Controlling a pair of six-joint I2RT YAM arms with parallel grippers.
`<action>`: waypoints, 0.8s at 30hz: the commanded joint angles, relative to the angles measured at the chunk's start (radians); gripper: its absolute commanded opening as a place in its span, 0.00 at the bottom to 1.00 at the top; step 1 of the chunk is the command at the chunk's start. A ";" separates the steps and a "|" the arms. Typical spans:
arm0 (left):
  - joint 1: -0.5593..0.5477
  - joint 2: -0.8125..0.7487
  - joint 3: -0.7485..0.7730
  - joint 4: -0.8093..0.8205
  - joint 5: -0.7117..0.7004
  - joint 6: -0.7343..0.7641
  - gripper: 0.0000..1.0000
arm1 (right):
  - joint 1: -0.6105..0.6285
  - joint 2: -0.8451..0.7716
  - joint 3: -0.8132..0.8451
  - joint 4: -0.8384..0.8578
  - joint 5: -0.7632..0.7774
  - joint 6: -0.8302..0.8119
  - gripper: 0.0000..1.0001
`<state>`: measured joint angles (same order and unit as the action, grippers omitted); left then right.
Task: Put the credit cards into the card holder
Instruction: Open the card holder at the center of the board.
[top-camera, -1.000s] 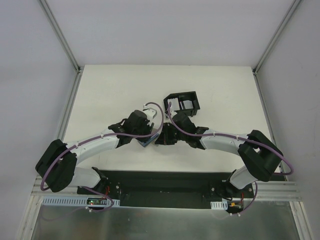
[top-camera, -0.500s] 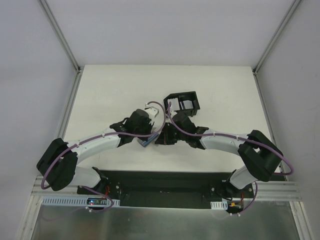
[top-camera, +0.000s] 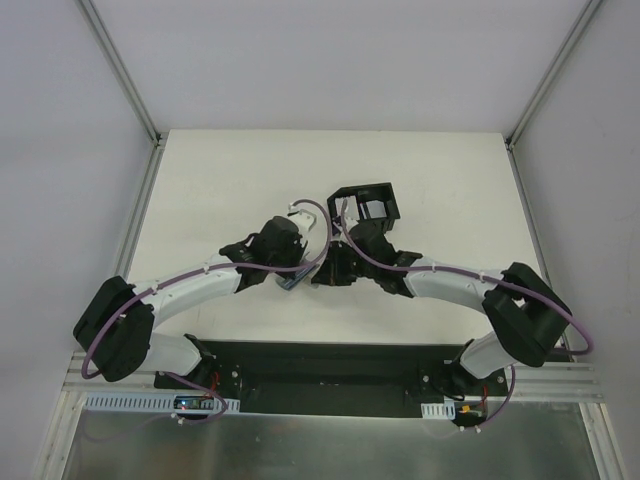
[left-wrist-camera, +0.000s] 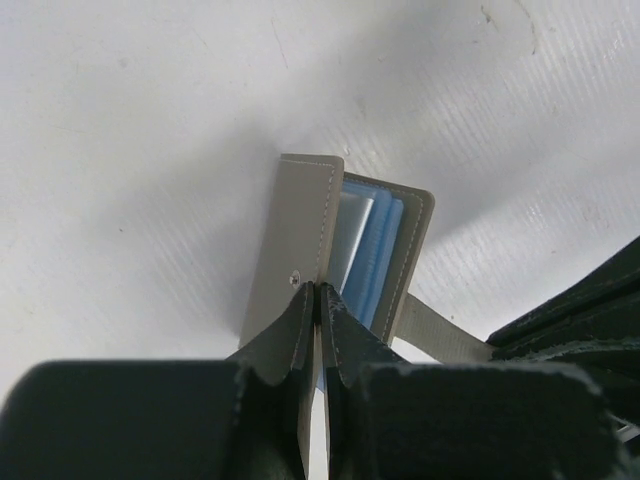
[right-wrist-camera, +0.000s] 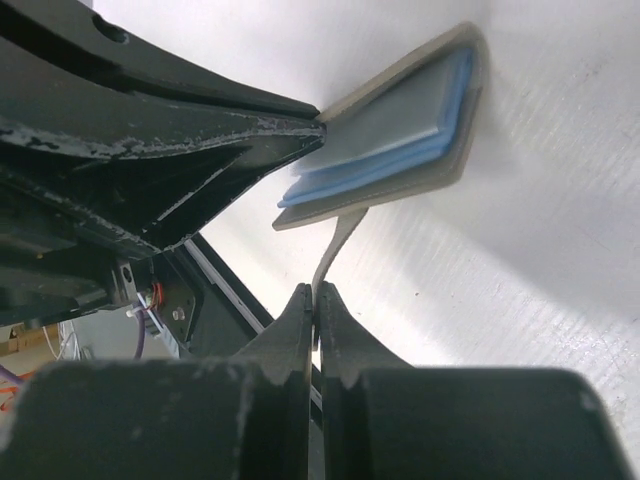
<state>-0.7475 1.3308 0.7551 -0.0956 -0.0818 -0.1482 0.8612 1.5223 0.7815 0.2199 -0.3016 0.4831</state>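
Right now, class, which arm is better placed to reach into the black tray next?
Probably the right: the black tray lies just beyond the right end effector, which pinches only the tab; the left end effector clamps a cover of the card holder.

left arm (top-camera: 190, 288) and right arm (top-camera: 450, 285) stretched inward, wrists nearly meeting at centre, left tool (left-wrist-camera: 316, 300) pinched tight on the cover of the card holder (left-wrist-camera: 298, 235), right tool (right-wrist-camera: 315, 300) pinched on its closing tab

Tally on the worktop (top-camera: 220, 180)
One grey card holder (left-wrist-camera: 295, 225), several pale and blue layers visible inside it, one black tray (top-camera: 360, 190); two end effectors, the left end effector (left-wrist-camera: 316, 292) and right end effector (right-wrist-camera: 314, 292).
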 joint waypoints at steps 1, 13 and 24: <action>-0.006 -0.010 0.075 -0.073 -0.021 -0.057 0.00 | -0.016 -0.088 0.024 -0.004 -0.007 -0.024 0.01; 0.051 0.036 -0.002 -0.079 -0.003 -0.263 0.00 | -0.100 -0.050 0.090 -0.066 -0.105 -0.092 0.01; 0.077 0.010 -0.063 -0.047 -0.007 -0.360 0.00 | -0.103 0.041 0.175 -0.194 -0.093 -0.161 0.01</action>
<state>-0.6807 1.3460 0.7372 -0.0887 -0.0887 -0.4622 0.7624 1.5768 0.9611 0.1074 -0.4194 0.3813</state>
